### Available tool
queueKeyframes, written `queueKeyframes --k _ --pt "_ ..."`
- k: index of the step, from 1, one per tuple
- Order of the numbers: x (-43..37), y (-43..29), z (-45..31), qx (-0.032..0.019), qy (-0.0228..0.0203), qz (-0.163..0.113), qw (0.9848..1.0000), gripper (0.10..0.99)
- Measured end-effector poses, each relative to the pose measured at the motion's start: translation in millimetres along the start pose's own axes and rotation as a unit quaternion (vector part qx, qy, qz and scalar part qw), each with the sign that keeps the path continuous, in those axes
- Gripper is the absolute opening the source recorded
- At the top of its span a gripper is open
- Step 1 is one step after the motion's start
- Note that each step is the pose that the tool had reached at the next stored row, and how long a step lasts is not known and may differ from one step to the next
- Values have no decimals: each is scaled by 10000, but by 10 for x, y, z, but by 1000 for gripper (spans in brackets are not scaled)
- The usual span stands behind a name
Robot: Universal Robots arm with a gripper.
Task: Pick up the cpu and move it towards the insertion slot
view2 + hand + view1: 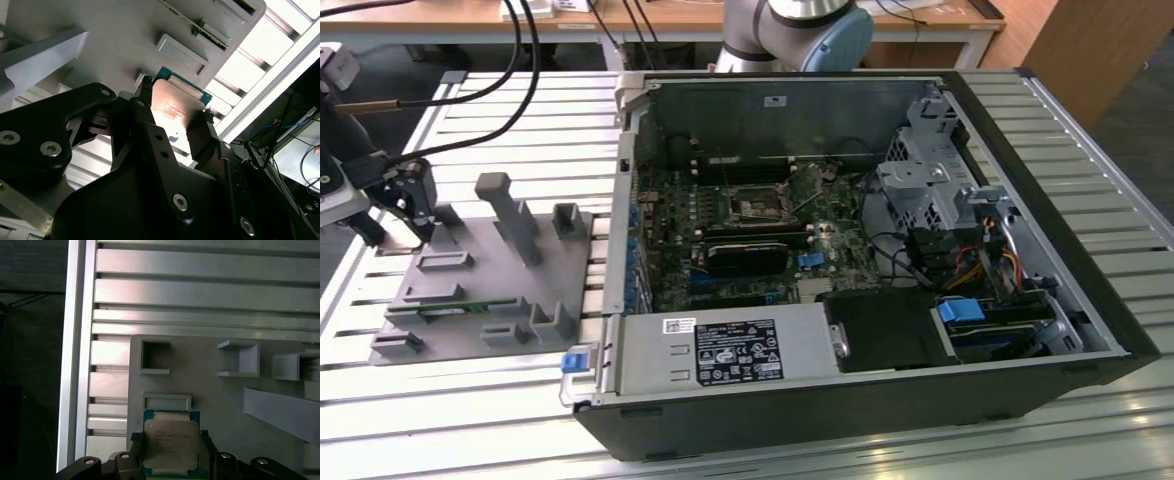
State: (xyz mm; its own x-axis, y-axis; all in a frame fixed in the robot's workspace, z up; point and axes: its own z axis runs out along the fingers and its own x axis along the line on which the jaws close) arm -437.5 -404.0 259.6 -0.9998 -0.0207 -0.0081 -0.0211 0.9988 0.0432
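The cpu (171,442), a small square chip with a silvery top and green rim, sits between my gripper's (171,441) two black fingers (136,445), which press on its opposite edges. In the second wrist view the cpu (175,107) hangs just over the grey plastic fixture (115,40), with the gripper (176,102) shut on it. In the exterior view the gripper (394,225) is at the far left, over the fixture's (494,290) far left corner. The insertion slot (758,208) is the square socket on the motherboard inside the open computer case, well to the exterior view's right of the gripper.
The fixture carries upright posts (507,215) and a thin green memory strip (454,310). The open computer case (1087,290) has tall walls around the motherboard. Black cables (480,90) hang at the back left. The slatted metal table (467,410) lies underneath.
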Motion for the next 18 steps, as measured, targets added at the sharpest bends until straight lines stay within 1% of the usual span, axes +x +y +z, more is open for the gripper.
queueKeyframes --k 18 --pt "-1 4 -73 0 0 0 10000 525"
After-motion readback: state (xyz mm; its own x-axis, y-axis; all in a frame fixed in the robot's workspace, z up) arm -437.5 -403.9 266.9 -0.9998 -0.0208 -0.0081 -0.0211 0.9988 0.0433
